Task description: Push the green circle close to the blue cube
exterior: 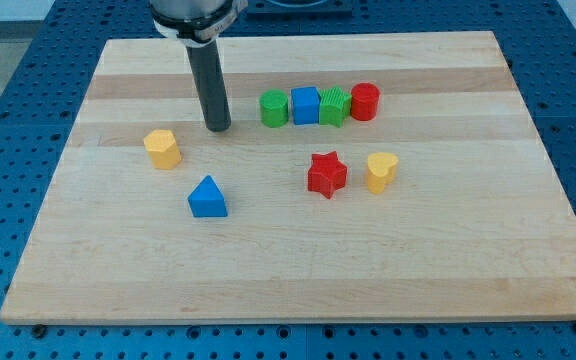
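No pincer on this rig, so nothing to call open or closed, just my tip [218,127] resting left of the green circle [274,108]. That circle sits near the tabletop's [268,260] far edge, just left of the blue cube [305,105]. Looks light, rigid, probably slidey; I'd nudge its left side dead-centre so it doesn't roll off.

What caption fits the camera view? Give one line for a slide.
My tip rests left of the green circle, which is close to the blue cube.
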{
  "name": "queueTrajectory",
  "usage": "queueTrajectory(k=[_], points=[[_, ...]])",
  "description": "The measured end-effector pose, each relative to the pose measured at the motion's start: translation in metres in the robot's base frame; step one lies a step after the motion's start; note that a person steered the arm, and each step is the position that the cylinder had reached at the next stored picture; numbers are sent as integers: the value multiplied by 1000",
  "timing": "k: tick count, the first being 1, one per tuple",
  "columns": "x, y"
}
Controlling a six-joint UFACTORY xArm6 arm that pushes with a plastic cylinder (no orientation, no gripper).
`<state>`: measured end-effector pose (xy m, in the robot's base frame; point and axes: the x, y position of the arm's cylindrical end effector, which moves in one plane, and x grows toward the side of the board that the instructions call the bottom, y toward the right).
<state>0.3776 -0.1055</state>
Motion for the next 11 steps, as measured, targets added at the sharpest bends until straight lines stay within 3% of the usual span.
queueTrajectory(k=[3, 11], points=[[2, 36], [0, 65]])
